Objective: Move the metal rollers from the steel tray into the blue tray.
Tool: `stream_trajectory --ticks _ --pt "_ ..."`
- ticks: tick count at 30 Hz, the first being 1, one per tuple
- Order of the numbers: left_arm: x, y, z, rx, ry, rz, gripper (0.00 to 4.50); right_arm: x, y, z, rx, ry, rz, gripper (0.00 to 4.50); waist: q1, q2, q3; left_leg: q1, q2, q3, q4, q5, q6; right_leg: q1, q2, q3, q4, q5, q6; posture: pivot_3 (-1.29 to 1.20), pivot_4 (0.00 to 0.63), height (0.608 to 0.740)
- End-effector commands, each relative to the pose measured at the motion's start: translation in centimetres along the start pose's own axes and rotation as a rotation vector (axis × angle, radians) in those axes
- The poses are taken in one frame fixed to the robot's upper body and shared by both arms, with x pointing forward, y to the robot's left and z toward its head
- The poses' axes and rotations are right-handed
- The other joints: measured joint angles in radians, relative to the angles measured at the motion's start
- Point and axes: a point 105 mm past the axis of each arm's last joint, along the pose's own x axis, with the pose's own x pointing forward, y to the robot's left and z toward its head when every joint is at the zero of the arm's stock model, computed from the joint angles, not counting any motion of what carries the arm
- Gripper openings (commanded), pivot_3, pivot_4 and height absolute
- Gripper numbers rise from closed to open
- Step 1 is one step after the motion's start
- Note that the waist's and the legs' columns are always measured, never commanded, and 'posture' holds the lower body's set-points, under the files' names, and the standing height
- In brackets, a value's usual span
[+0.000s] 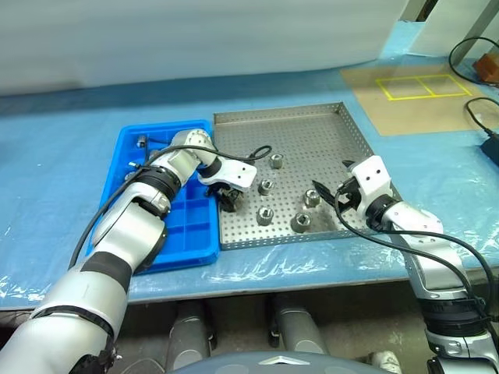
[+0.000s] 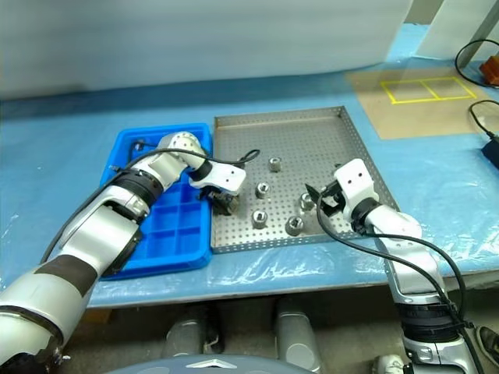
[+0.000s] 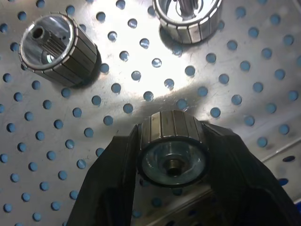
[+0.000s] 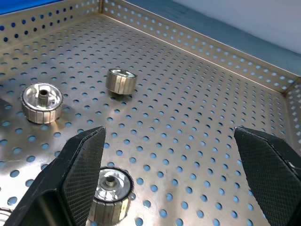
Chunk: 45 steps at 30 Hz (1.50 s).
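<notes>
Left gripper clamped one metal roller above the steel tray (bound for the blue tray); right gripper waited, fingers apart

We see a bench covered in shiny blue plastic sheet. Behind it hangs a white sheet. A brown mat with yellow squares lies far right.
</notes>
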Motion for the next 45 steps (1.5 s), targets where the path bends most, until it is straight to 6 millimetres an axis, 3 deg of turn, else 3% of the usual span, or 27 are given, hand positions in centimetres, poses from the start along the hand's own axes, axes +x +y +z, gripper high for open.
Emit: stream_trajectory --ticks 1,4,12,21,27,32,37,45 --pt "-3.3 0.7 3.0 0.042 -0.182 0.081 2.21 -0.1 2.2 3.1 0.023 -0.097 0.147 4.50 0.003 0.000 0.001 -0.003 0.000 0.000 -0.002 0.001 0.001 -0.003 0.000 0.000 -0.001 0.000 -0.001 -0.40 0.150 0.740" --pt "-5.4 1.1 4.0 0.068 -0.272 0.192 2.21 -0.1 3.2 4.5 0.032 -0.123 0.240 4.50 0.006 0.000 0.001 -0.007 0.000 0.000 -0.002 0.002 0.003 -0.007 0.000 -0.001 0.000 0.000 -0.001 -0.36 0.150 0.740" --pt "-10.3 -2.3 3.4 -0.033 -0.381 0.363 2.21 1.1 7.9 8.1 -0.020 -0.188 0.580 4.50 0.026 0.001 0.002 0.001 0.002 0.002 -0.006 0.002 -0.004 -0.004 0.000 -0.001 0.002 0.000 -0.002 -0.19 0.150 0.740" --pt "-12.6 -5.2 0.4 -0.288 -0.347 0.643 2.21 4.0 10.2 9.7 -0.083 -0.234 0.787 4.50 0.105 0.002 0.002 0.001 0.003 0.001 -0.008 0.004 -0.007 -0.005 0.000 -0.001 0.003 -0.001 -0.003 0.06 0.150 0.740" --pt "-14.3 -7.8 -4.2 -0.569 -0.296 0.903 2.21 6.4 11.2 11.8 -0.088 -0.323 0.823 4.50 0.136 0.002 0.002 0.001 0.004 0.001 -0.009 0.005 -0.008 -0.006 0.000 -0.001 0.003 -0.002 -0.004 0.17 0.150 0.740" --pt "-14.3 -11.4 -5.7 -0.696 -0.310 0.950 2.21 7.0 13.2 11.9 -0.066 -0.341 0.918 4.50 0.158 0.000 0.002 0.000 0.003 0.001 -0.010 0.005 -0.008 -0.006 0.000 -0.002 0.003 -0.002 -0.004 0.24 0.150 0.740" --pt "-13.4 -13.3 -7.0 -0.767 -0.270 0.952 2.21 7.1 14.3 11.8 -0.061 -0.346 0.965 4.50 0.191 0.000 0.002 0.000 0.004 0.000 -0.011 0.005 -0.009 -0.007 0.000 -0.003 0.004 -0.002 -0.004 0.28 0.150 0.740" --pt "-12.1 -13.6 -8.4 -0.830 -0.237 0.985 2.21 7.2 14.4 11.5 -0.079 -0.336 0.973 4.50 0.217 -0.001 0.002 0.001 0.004 -0.001 -0.011 0.005 -0.010 -0.006 0.000 -0.003 0.004 -0.002 -0.004 0.27 0.150 0.740"
